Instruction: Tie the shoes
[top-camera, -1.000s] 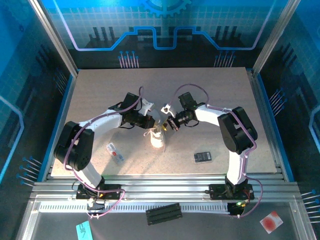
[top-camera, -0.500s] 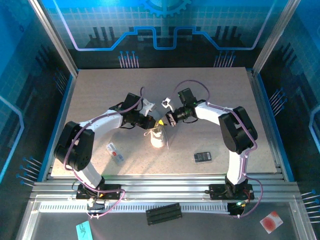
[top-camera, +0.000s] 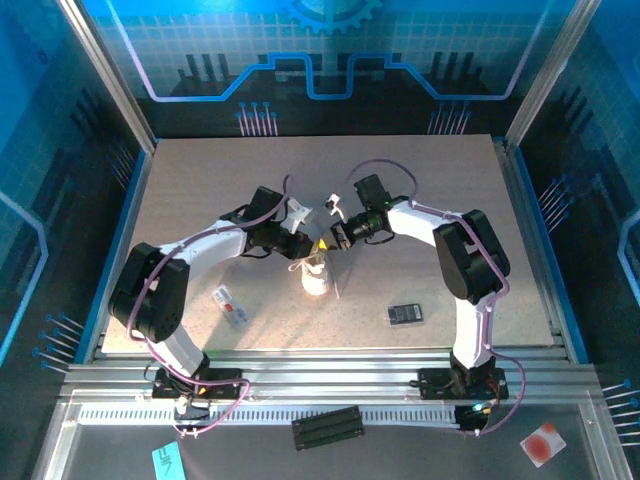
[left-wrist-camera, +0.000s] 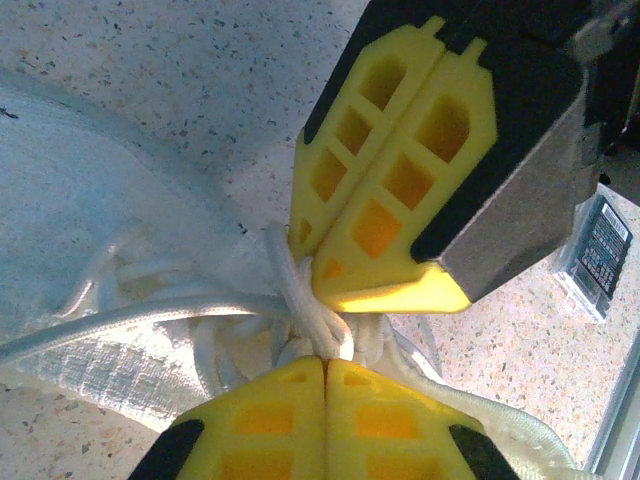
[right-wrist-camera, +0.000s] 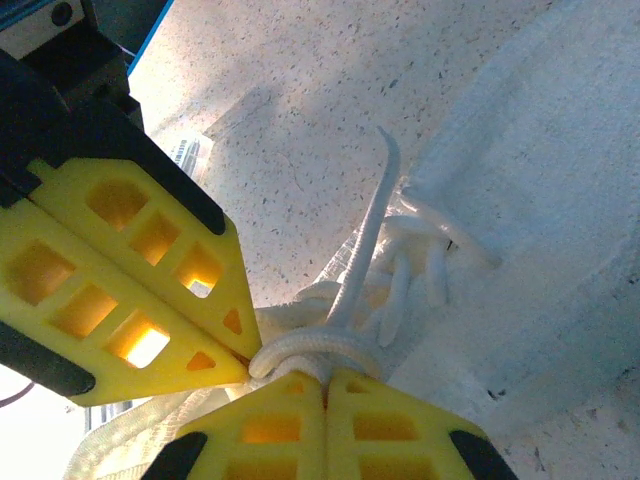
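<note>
The shoes are a single small white sneaker (top-camera: 315, 276) lying mid-table. Both grippers meet tip to tip just above its far end. My left gripper (top-camera: 309, 244) is shut on a white lace (left-wrist-camera: 318, 328); its yellow fingertips (left-wrist-camera: 290, 385) pinch the cord where it crosses into a knot. My right gripper (top-camera: 333, 239) is also shut on a lace (right-wrist-camera: 330, 345), which loops over its closed tips. The right gripper's yellow fingers (left-wrist-camera: 385, 180) hang right above the knot in the left wrist view. The sneaker's mesh upper (right-wrist-camera: 545, 190) lies beside the knot, and one loose lace end (right-wrist-camera: 385, 160) sticks up.
A small white tag (top-camera: 230, 306) lies left of the sneaker and a flat black rectangle (top-camera: 405, 314) right of it. A black bar (top-camera: 325, 427), a red-dotted card (top-camera: 543, 443) and a teal slip (top-camera: 168, 462) lie off the table on the near ledge.
My right gripper has risen slightly, still beside the left gripper above the sneaker. The left gripper has barely moved. Both stayed shut.
</note>
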